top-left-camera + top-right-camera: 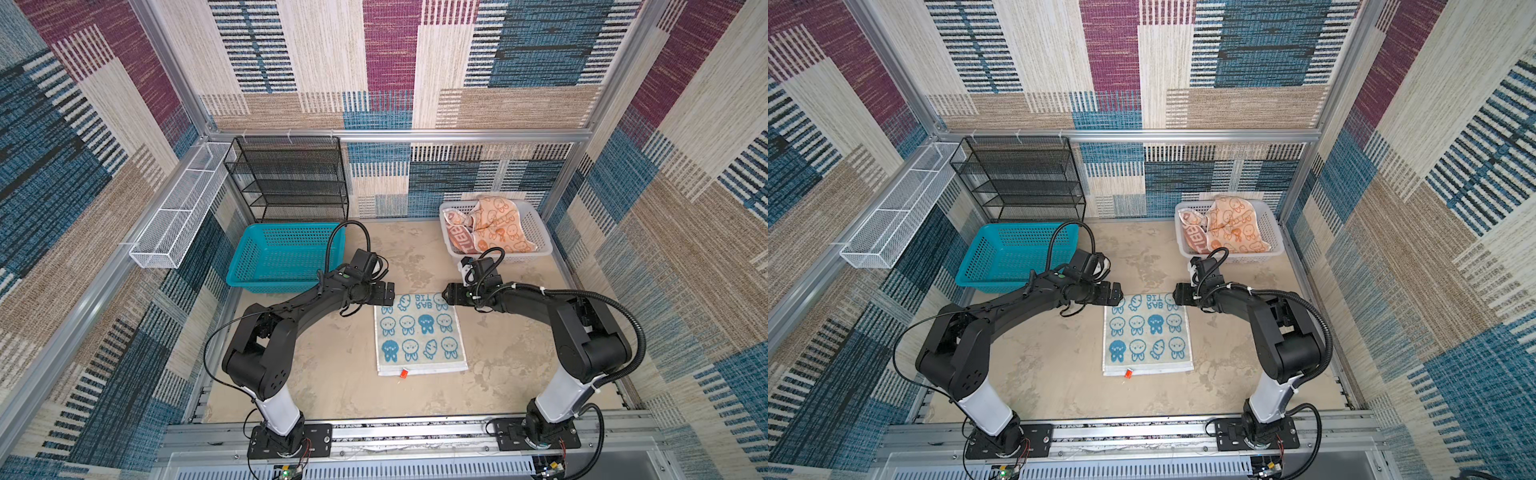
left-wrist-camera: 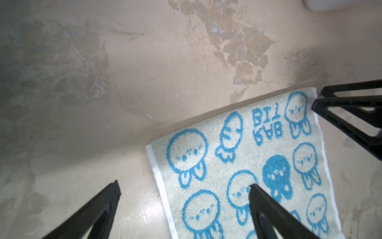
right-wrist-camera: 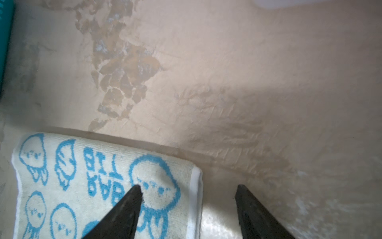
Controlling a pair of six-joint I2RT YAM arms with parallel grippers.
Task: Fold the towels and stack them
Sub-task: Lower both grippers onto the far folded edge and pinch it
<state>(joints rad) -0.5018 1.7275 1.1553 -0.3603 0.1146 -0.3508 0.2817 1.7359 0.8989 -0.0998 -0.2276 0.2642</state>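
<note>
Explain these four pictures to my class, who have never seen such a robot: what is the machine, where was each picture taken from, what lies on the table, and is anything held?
The machine is two black robot arms bolted at the near edge of a table, each ending in a two-fingered hand. Two pictures look down from overhead and show nearly the same whole scene. The other two come from cameras on the wrists, looking past the black fingers.

A flat blue-rabbit towel lies on the table. At the back, a white basket holds a crumpled orange towel and a lettered towel. A teal basket and a black wire rack stand on the left side.

The left hand and right hand are each at a far corner of the flat towel, fingers apart. Nothing is held.
</note>
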